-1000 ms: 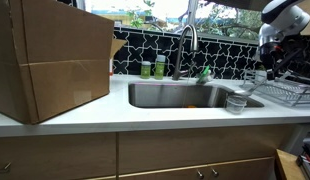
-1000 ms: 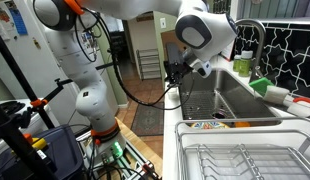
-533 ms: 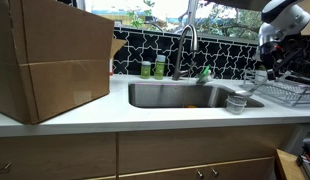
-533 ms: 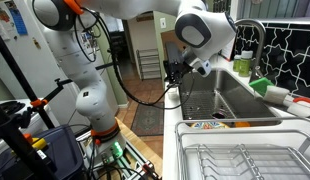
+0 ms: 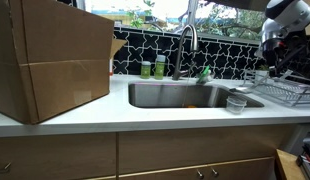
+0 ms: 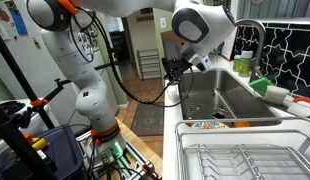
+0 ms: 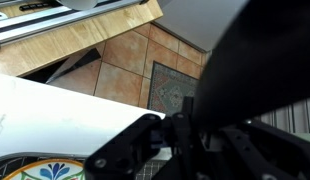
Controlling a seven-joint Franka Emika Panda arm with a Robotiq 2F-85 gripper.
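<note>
End effector: fingers closed on a large dark thing. In both exterior views it hangs high, touching nothing else; in an exterior view it sits upper middle of frame, over the worktop's front edge.

The plate is the nearest thing. It's in the bottom-left corner of the wrist view, down in the sink. In an exterior view it's lower middle, in the sink, just beside the rack. It's well apart from the end effector, below and off to one side.

My read on working it well:
- Put down the held thing first, then spread the fingers up here, before any descent to the plate.
- Centre over the rim nearest the worktop end, then come down slowly.
- A flat plate offers only its rim, so tilt in and pinch the edge.
- Keep off the rack wires. The glass, right of centre by the sink, is a knock-over risk.
- The wrist view is mostly blocked by the large dark thing in the fingers, so judge height from the exterior views.
</note>
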